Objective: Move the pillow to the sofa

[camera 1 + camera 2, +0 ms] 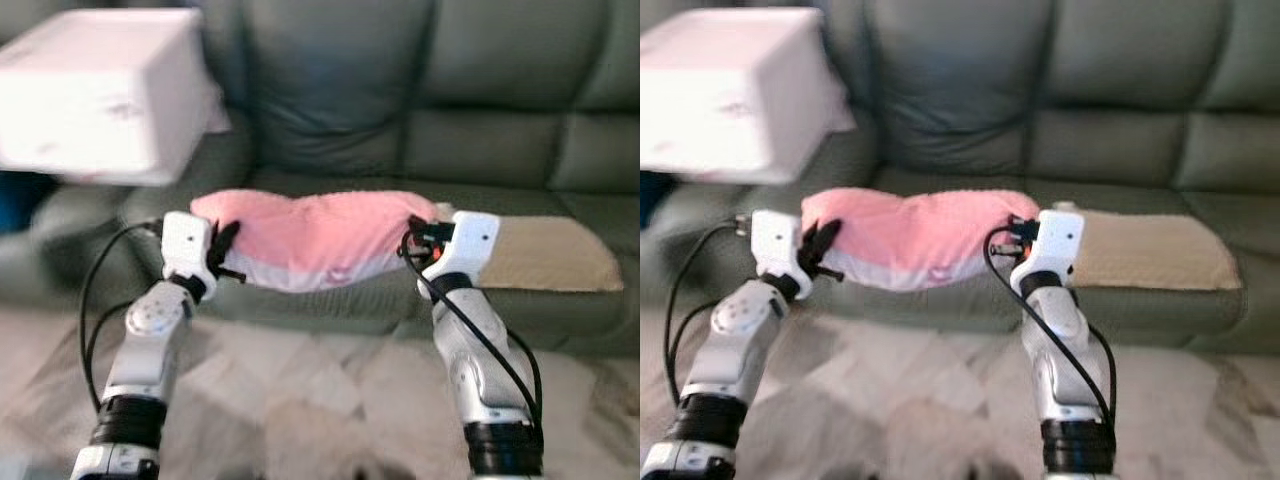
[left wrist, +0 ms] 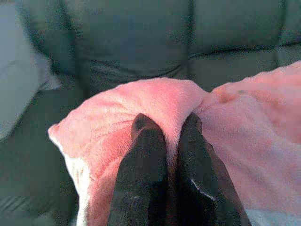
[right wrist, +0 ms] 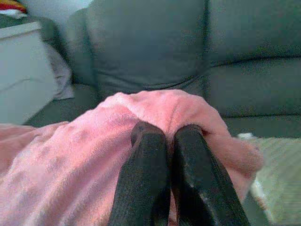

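The fuzzy pink pillow [image 1: 310, 238], white along its lower edge, hangs before the grey-green leather sofa [image 1: 480, 130], pinched at each end: left gripper [image 2: 165, 134] and right gripper [image 3: 170, 134] fingers nearly closed on plush fabric. A beige mat [image 1: 545, 255] lies on the right of the seat; a white box [image 1: 100, 90] sits left.

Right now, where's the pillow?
The pink pillow hangs between the left hand and right hand, each pinching one end, before the grey sofa, left of the beige mat.

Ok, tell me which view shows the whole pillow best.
Left eye view: the pink pillow spans end to end between the left claw and right claw. Right eye view matches it. Each wrist view gives one pinched end.
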`<state>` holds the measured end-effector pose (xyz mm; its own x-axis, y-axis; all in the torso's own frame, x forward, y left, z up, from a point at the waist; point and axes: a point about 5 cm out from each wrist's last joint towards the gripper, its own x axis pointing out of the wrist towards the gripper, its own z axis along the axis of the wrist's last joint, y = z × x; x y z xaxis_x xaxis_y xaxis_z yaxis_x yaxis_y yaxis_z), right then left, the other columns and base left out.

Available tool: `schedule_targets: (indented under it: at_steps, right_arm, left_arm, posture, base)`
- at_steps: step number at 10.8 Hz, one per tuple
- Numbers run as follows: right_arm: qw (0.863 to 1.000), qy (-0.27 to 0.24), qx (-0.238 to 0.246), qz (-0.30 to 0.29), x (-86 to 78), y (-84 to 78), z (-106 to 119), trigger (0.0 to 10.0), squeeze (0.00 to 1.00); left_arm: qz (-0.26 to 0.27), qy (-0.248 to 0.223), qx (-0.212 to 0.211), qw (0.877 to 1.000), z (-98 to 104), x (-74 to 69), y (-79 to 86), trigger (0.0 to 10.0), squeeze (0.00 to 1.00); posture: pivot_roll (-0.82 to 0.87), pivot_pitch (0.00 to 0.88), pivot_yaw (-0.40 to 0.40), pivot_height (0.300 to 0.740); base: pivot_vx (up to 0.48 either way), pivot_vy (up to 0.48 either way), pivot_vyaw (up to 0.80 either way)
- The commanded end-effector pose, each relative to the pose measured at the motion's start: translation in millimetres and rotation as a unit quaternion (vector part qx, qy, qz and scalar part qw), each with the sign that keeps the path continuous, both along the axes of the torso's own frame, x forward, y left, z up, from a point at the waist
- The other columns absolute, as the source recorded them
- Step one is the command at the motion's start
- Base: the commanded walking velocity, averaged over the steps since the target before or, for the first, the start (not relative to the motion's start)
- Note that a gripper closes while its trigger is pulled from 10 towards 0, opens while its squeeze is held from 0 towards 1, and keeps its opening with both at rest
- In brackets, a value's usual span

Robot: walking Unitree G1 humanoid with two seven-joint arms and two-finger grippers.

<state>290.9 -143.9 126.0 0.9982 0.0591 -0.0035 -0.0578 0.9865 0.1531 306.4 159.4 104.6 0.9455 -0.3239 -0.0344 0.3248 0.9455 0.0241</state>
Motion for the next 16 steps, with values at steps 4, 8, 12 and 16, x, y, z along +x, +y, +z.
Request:
schedule_targets:
  at_steps: [4,8,12,16]
  right_arm:
    - [1.000,-0.011,-0.002,-0.010,1.4,-5.7,6.1,10.0,0.00]
    - [1.000,-0.009,-0.001,-0.009,3.9,-3.0,6.1,10.0,0.00]
    - [1.000,-0.001,-0.002,-0.015,3.5,-5.1,2.9,10.0,0.00]
    - [1.000,0.013,0.019,-0.019,3.5,-1.5,-3.8,10.0,0.00]
  left_arm:
    - [-0.013,-0.013,0.006,1.000,4.2,2.1,-9.3,10.0,0.00]
    - [-0.019,-0.012,0.006,1.000,3.2,2.3,-11.4,10.0,0.00]
    - [-0.022,-0.008,0.012,1.000,2.2,4.3,-12.0,10.0,0.00]
    - [-0.013,-0.007,0.043,0.999,2.6,9.3,-1.2,10.0,0.00]
  posture:
    - [-0.03,0.000,-0.027,0.740]
    - [-0.03,0.000,-0.029,0.740]
    - [-0.03,0.000,-0.028,0.740]
    - [-0.01,0.000,-0.040,0.740]
  base:
    - [0.480,0.000,0.12]
    - [0.480,0.000,0.00]
    - [0.320,0.000,0.00]
    - [0.000,0.000,0.00]
